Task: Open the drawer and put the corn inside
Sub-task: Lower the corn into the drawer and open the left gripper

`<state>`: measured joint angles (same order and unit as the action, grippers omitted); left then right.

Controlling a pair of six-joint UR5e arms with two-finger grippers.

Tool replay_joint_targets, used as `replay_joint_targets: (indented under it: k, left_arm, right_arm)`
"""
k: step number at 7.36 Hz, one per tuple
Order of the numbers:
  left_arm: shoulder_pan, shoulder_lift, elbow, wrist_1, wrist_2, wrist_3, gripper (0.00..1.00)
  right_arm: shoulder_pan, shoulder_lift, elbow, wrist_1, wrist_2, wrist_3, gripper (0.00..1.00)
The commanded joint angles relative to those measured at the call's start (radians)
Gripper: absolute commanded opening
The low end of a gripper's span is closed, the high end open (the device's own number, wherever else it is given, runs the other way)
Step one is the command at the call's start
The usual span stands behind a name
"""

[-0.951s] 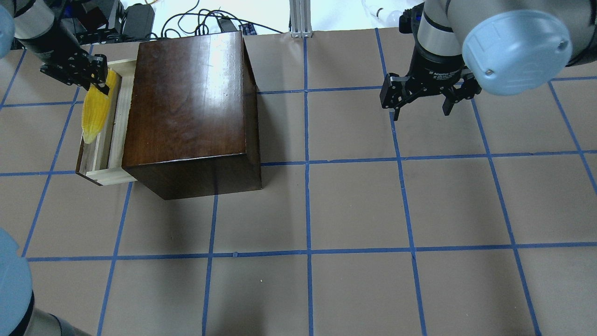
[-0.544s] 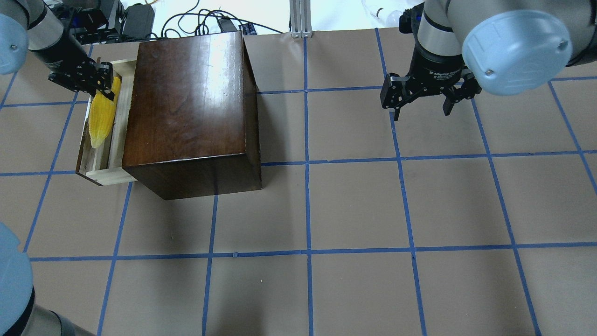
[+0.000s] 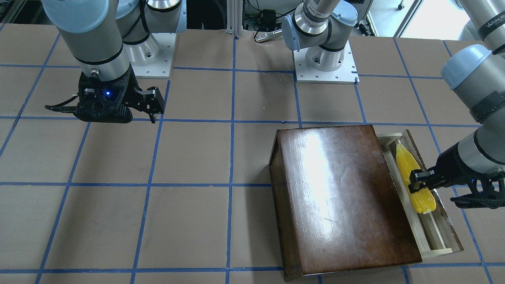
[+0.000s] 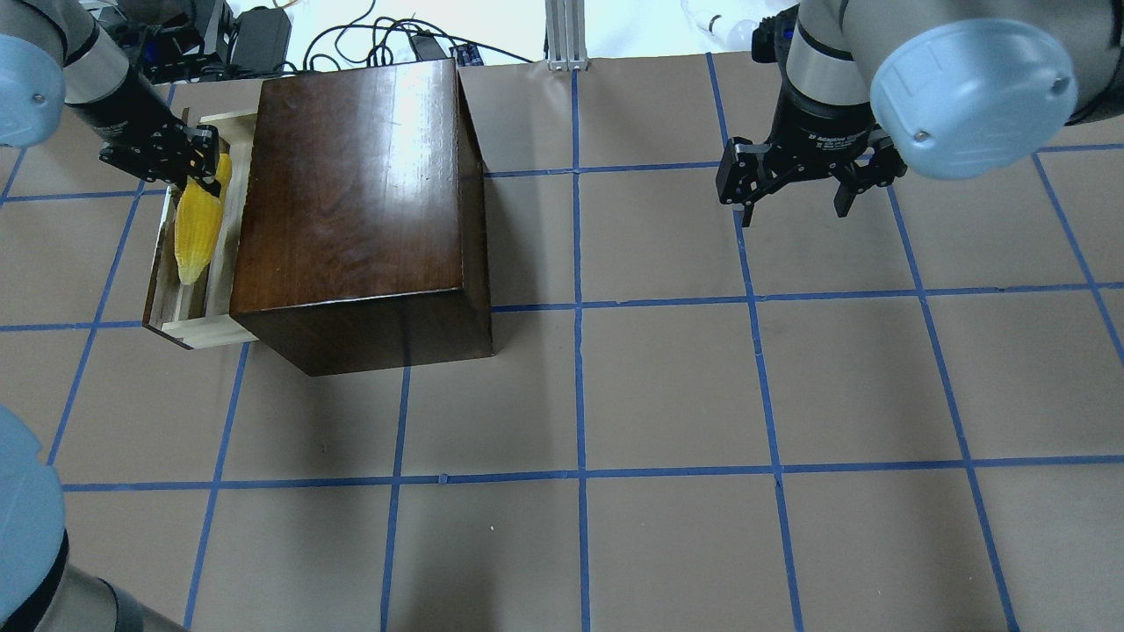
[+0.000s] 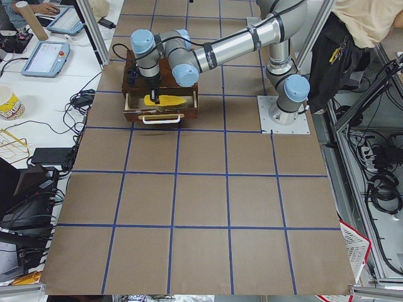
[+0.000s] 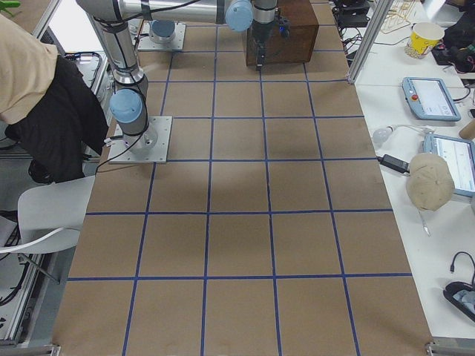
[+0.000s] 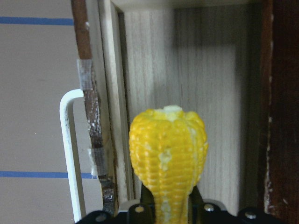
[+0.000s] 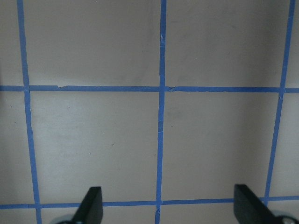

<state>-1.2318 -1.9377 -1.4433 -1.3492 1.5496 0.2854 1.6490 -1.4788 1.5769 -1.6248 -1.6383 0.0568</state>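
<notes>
One cabinet (image 4: 351, 193) stands just beside the corn (image 4: 198, 233) in the drawer (image 4: 200, 332)

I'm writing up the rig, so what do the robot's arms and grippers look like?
The left arm and right arm are silver-grey tubes with pale blue joint caps. The left gripper and right gripper are black, two-fingered; the right's body bears a small blue light.

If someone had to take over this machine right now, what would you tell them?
Left gripper: shut on the corn.
Right gripper: open, empty, over bare table.
Done: drawer pulled out of the cabinet; corn held lengthwise in it.
Left: release the corn and withdraw. Whether it touches the drawer floor cannot be told.
</notes>
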Motion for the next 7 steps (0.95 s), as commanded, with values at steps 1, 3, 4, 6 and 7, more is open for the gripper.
replay_joint_targets:
  k: [1,3,4,6,7]
  left_arm:
    - [0.0,0.009,0.0,-0.002,-0.002,-0.011,0.65]
    - [-0.003,0.037,0.006,-0.015,0.007,-0.011,0.96]
    - [-0.003,0.055,0.01,-0.042,0.009,-0.011,0.97]
    - [-0.009,0.107,0.021,-0.094,0.004,-0.011,0.99]
    - [-0.02,0.149,0.027,-0.134,0.0,-0.014,0.99]
  right_arm:
    - [0.0,0.0,0.0,0.0,0.0,0.0,1.0]
    - [0.0,0.0,0.0,0.0,0.0,0.0,1.0]
    - [0.0,0.0,0.0,0.0,0.0,0.0,1.0]
    - [0.0,0.0,0.0,0.0,0.0,0.0,1.0]
    - [0.0,0.0,0.0,0.0,0.0,0.0,1.0]
